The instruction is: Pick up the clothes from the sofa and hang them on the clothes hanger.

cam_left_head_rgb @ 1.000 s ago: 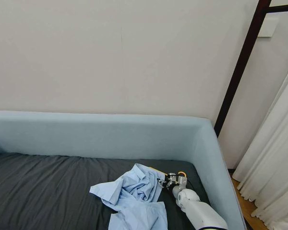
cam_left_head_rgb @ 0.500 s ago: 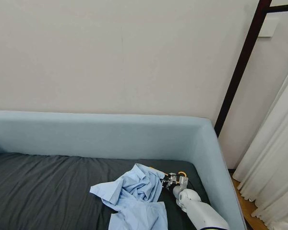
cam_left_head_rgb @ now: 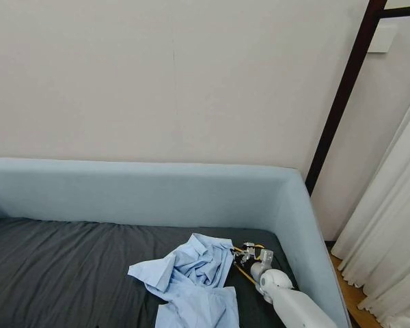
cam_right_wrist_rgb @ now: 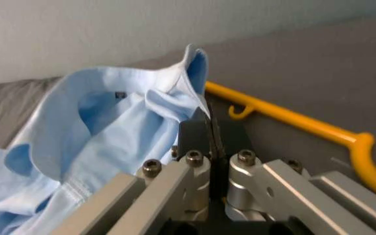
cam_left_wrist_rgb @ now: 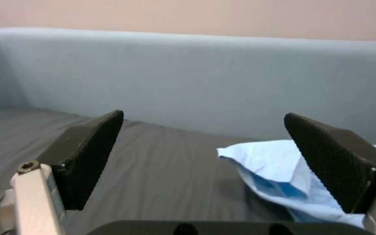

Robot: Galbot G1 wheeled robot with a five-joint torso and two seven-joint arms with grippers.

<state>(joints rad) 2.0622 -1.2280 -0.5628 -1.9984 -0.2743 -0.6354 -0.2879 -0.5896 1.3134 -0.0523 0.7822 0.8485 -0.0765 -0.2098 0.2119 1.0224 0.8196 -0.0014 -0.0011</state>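
A crumpled light blue shirt [cam_left_head_rgb: 191, 273] lies on the dark grey seat of the sofa [cam_left_head_rgb: 55, 263], near its right end. My right gripper [cam_left_head_rgb: 236, 253] sits at the shirt's right edge. In the right wrist view its fingers [cam_right_wrist_rgb: 195, 132] are shut, pinching the collar edge of the shirt [cam_right_wrist_rgb: 109, 127]. A yellow hanger [cam_right_wrist_rgb: 293, 122] lies on the seat beside and partly under the shirt, a thin yellow line [cam_left_head_rgb: 243, 271] in the head view. My left gripper [cam_left_wrist_rgb: 202, 117] hangs open above the seat, with the shirt [cam_left_wrist_rgb: 286, 166] beyond it.
The sofa's pale blue backrest [cam_left_head_rgb: 157, 191] and right armrest [cam_left_head_rgb: 307, 239] wall in the seat. A dark upright post [cam_left_head_rgb: 342, 96] stands against the wall to the right, with white curtains [cam_left_head_rgb: 389, 239] beyond it.
My right gripper has closed and risen slightly at the shirt's collar, and more of the yellow hanger shows beneath it. The rest of the shirt has barely moved.
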